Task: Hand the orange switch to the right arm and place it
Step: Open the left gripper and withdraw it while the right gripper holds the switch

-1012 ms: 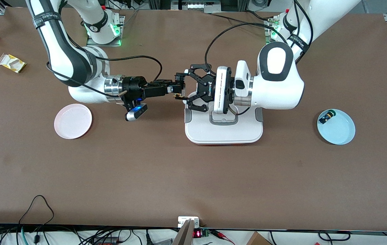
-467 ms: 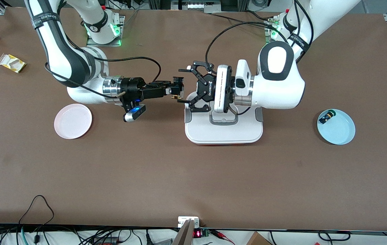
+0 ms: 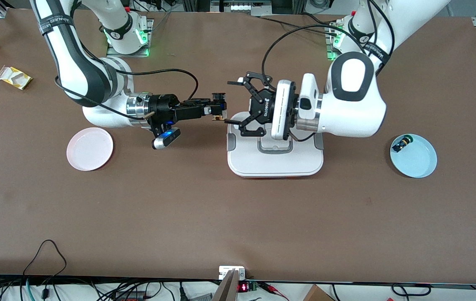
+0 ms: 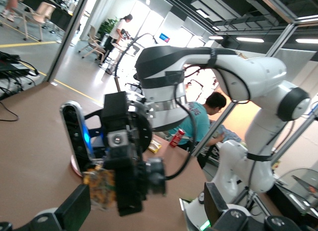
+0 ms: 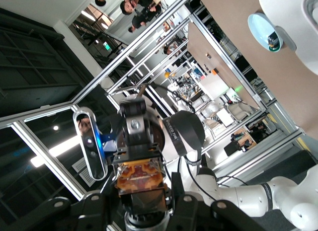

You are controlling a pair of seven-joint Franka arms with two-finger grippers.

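Now 2 claws: right claw (image 3: 220, 108) grips orange switch (image 3: 219, 97); left claw (image 3: 233, 102) spread, released.

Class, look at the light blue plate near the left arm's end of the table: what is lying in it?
In the light blue plate lies one small black switch near its rim; the rest is bare. Its underside is hidden.

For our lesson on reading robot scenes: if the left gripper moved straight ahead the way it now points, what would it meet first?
Most likely the small black orange switch, which the slim black right gripper holds shut, facing it. The wide black left gripper is open, level with it in the front view; relative height is unclear.
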